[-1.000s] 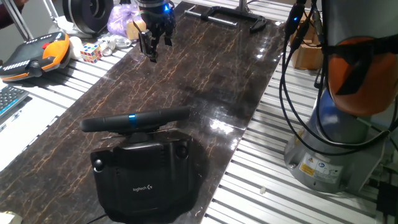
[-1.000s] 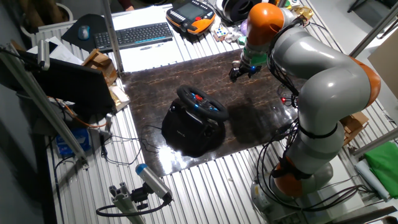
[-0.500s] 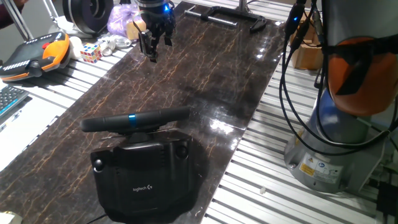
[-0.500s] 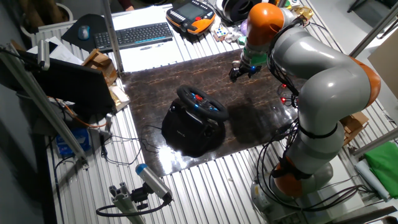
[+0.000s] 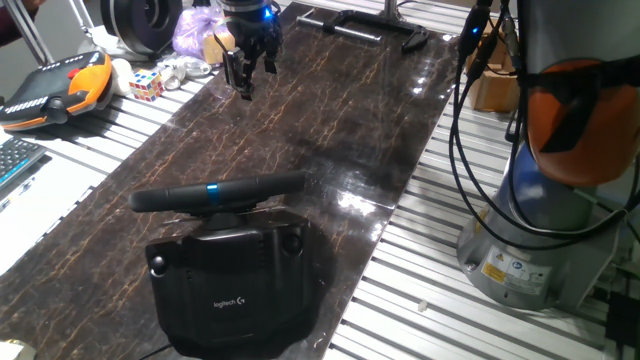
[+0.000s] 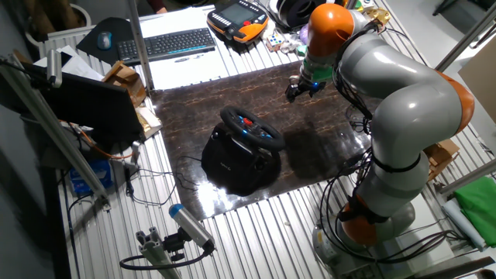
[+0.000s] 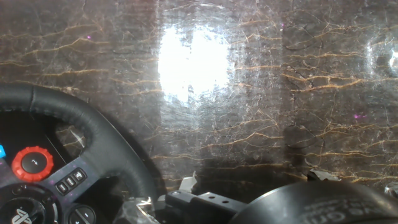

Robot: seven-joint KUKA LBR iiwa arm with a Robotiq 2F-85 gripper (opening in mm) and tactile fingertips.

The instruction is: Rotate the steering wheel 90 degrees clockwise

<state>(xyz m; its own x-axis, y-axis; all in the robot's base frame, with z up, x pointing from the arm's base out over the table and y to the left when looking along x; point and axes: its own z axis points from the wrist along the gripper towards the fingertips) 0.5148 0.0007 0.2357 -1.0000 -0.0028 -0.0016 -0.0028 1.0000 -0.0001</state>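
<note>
The steering wheel [image 5: 218,192] sits on its bulky black Logitech-marked base [image 5: 235,285] near the front end of the dark marble-patterned worktop [image 5: 340,110], closer to the worktop's right long edge as one fixed view shows it. The gripper [image 5: 245,72] hangs over the far end of the worktop, well apart from the wheel, with nothing between its fingers. The fingers stand wide apart, fully open.

Handling, as a judgement: the rim is a rigid ring with a smooth, probably grippy covering, turning on a shaft in the base. The base looks heavy, yet no clamp to the worktop is visible, so a sideways push could slide the whole unit rather than turn the wheel. The best hold is across the rim's tube, pinching it at an exposed arc away from the spokes and the button cluster with the red dial [image 7: 34,163]. The rim should then be carried round its own circle, not dragged straight.

Orientation: the wheel face tilts up and away from the base, toward the far end of the worktop. In one fixed view the rim is seen nearly edge-on, its long line running across the worktop's width. A small blue mark [image 5: 212,188] sits at the top centre of the rim, which suggests the wheel stands at its centred position, not yet turned.
</note>
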